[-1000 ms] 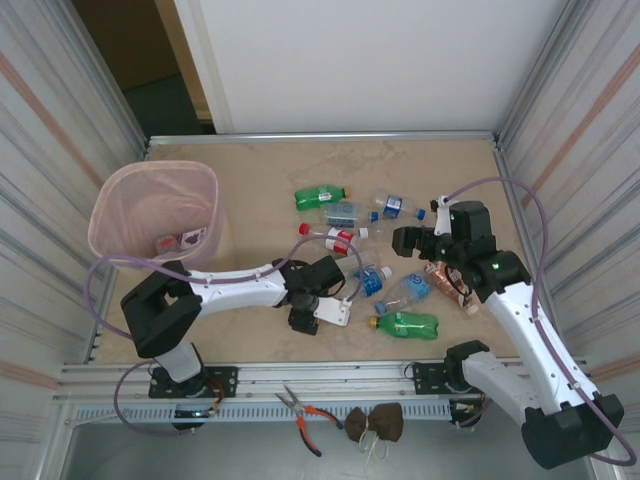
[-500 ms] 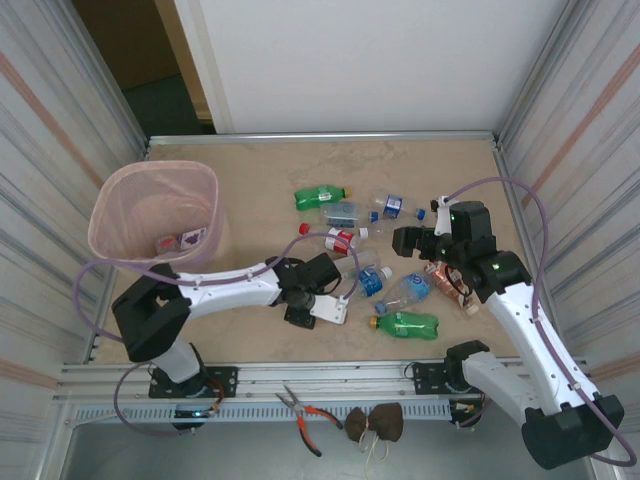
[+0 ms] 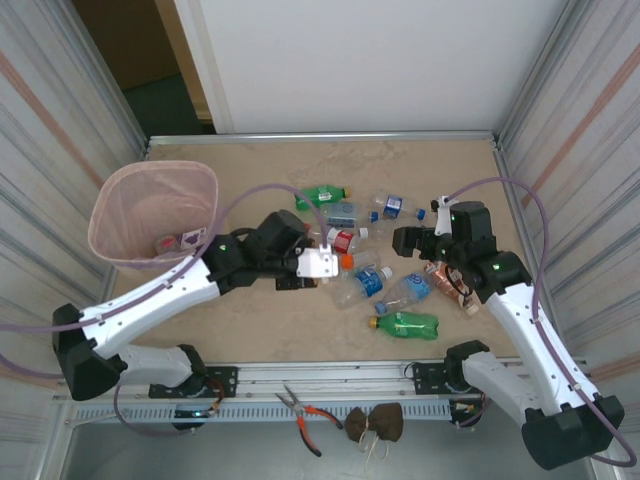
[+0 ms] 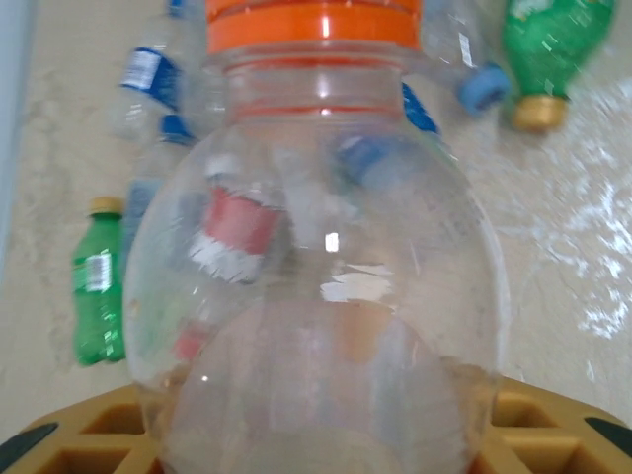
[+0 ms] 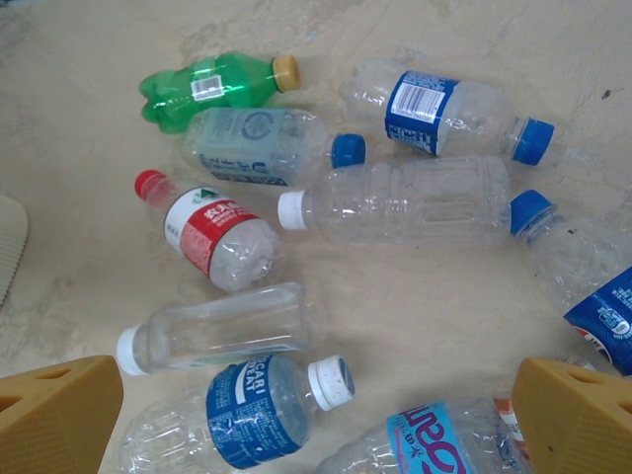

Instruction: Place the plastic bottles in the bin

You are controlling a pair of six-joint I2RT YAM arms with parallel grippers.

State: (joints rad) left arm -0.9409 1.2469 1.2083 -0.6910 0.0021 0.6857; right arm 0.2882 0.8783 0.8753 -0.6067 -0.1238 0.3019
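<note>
My left gripper is shut on a clear bottle with an orange cap, held above the table to the right of the bin. The pale pink bin stands at the far left. Several plastic bottles lie in a loose pile mid-table: a green one, another green one, a red-labelled one, a blue-labelled one and a plain clear one. My right gripper hangs open over the pile's right side, with nothing between its fingers.
Striped, pleated curtains close in both sides of the table. A few labelled items lie in the bin's bottom. Pliers and a brown bundle lie on the rail in front of the arm bases.
The left gripper closed on the orange-capped bottle near the table's front and lifted it up and back. The left arm has swung out. The right arm has not moved.
</note>
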